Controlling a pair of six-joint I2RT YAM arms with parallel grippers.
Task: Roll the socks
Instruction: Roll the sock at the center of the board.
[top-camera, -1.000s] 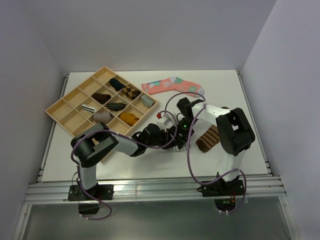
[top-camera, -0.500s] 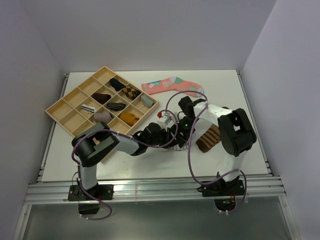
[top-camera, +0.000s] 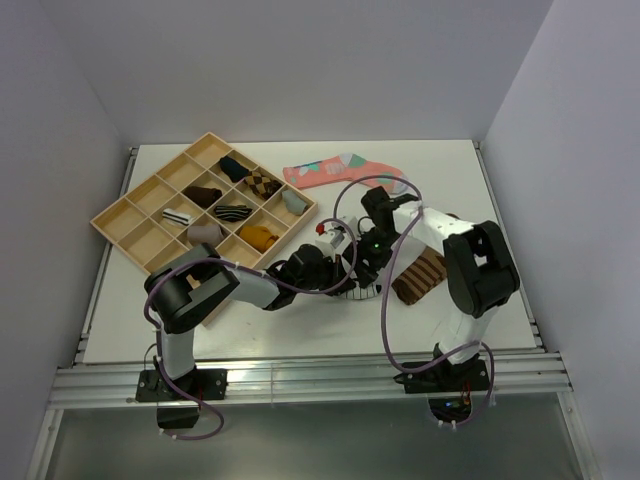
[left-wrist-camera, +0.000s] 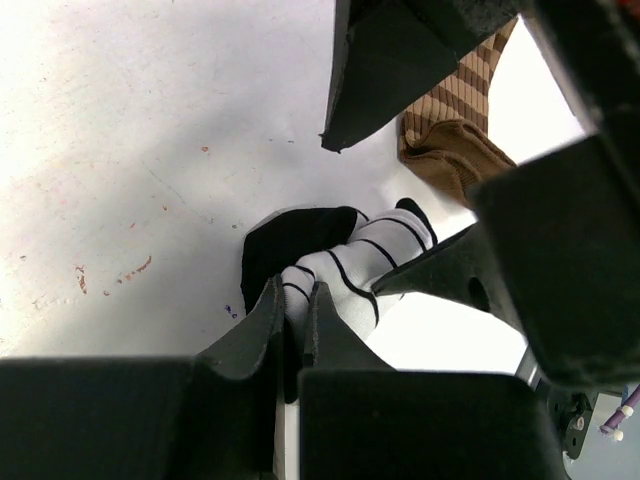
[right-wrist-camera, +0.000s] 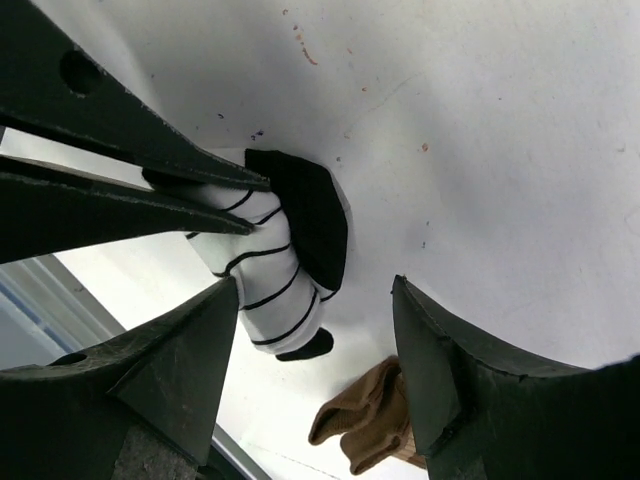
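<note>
left wrist: l gripper (left-wrist-camera: 295, 300) tight on white sock (left-wrist-camera: 372, 255), r gripper (right-wrist-camera: 318, 300) wide

1. The left end effector (left-wrist-camera: 296, 305) is closed on the white sock (left-wrist-camera: 365, 262) with thin black stripes.
2. The sock's black end lies on the surface (left-wrist-camera: 120, 130).
3. The brown sock (left-wrist-camera: 455, 150) lies near, behind it.
4. The right end effector (left-wrist-camera: 352, 218) stands open around the white sock.

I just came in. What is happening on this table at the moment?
Two robot arms are working on socks in the middle of the table. The left gripper is shut on the white striped sock, pinching its fabric near the black end. The right gripper is open over the same sock, with one finger on each side. The brown sock lies flat next to them, and neither gripper holds it.
</note>
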